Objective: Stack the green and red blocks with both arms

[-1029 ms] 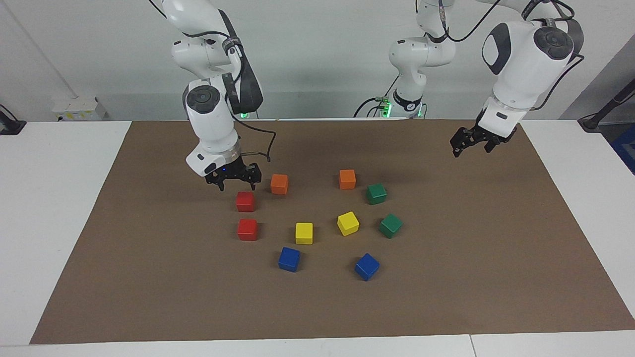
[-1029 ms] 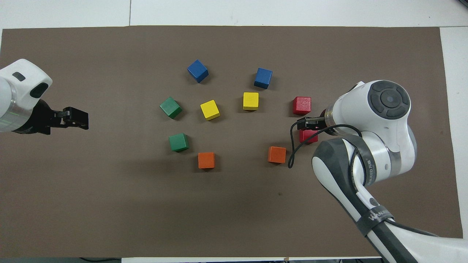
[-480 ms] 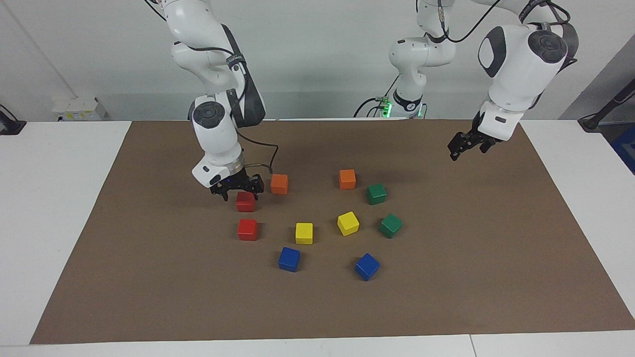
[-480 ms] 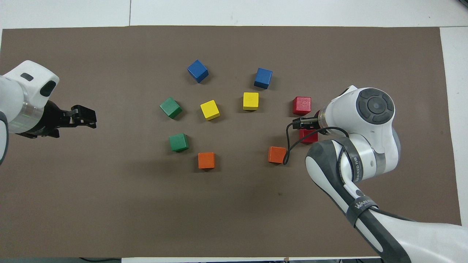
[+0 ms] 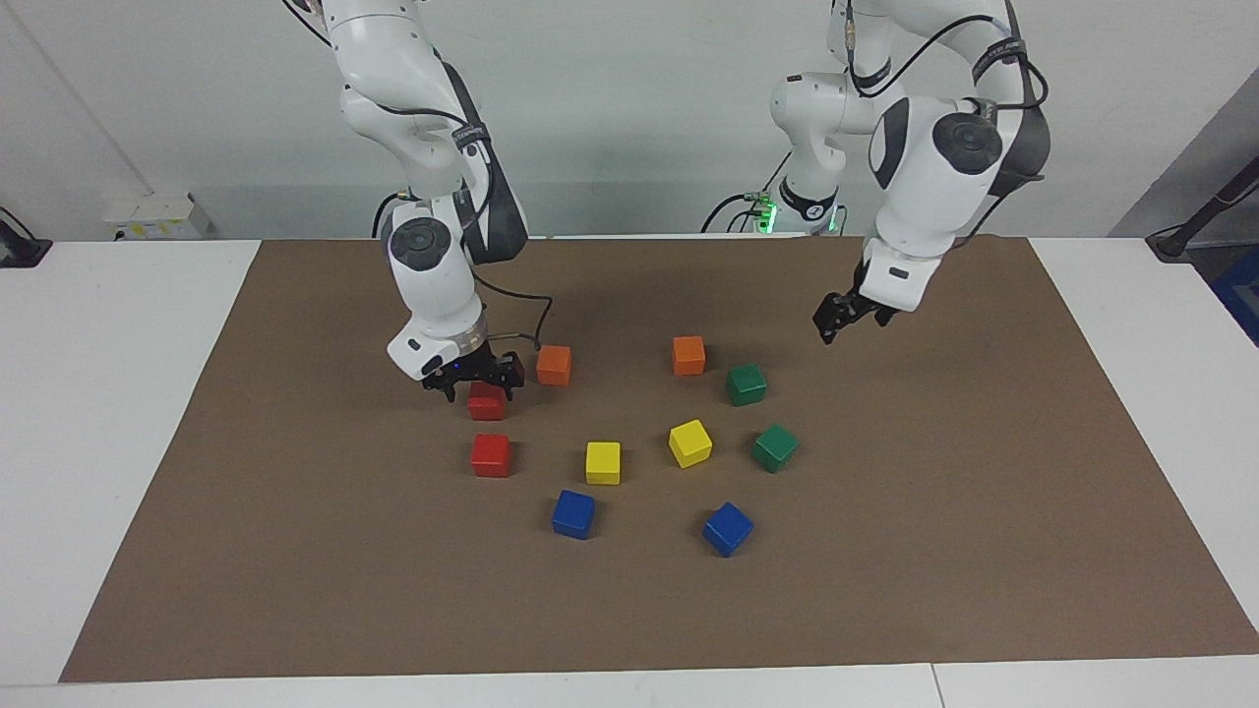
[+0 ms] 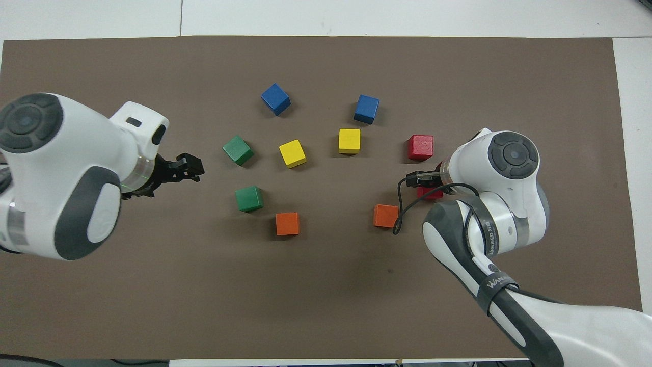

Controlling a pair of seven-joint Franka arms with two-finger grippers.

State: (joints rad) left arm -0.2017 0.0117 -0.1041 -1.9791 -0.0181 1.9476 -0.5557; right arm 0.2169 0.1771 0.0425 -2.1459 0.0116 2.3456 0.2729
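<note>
While the right claw (image 5: 479, 379) sits low around the red block nearer the robots (image 5: 486, 401), its fingers stand spread, one on each side of the cube, and whether they touch its faces cannot be told. That block rests on the brown mat (image 5: 295, 511) that covers the counter (image 5: 98, 393), just beside an orange cube (image 5: 554, 365) toward the right arm's end. From overhead the right arm's wrist hides most of the block, so only a red edge shows under the claw. The second red block (image 5: 490, 455) lies a little farther from the robots than the first, apart from it and untouched.

The left claw (image 5: 848, 317) hangs in the air over bare mat toward the left arm's end, near the two green blocks but over neither; its fingers are spread. The green block nearer the robots (image 5: 747, 384) sits beside a second orange cube (image 5: 689, 355). The other green block (image 5: 775, 447) lies farther from the robots and slightly more toward the left arm's end, turned at an angle to its neighbour.

Between the reds and the greens lie two yellow cubes (image 5: 603, 462) side by side, and two blue cubes (image 5: 573, 513) lie farthest from the robots. All ten cubes rest singly on the mat, none stacked
</note>
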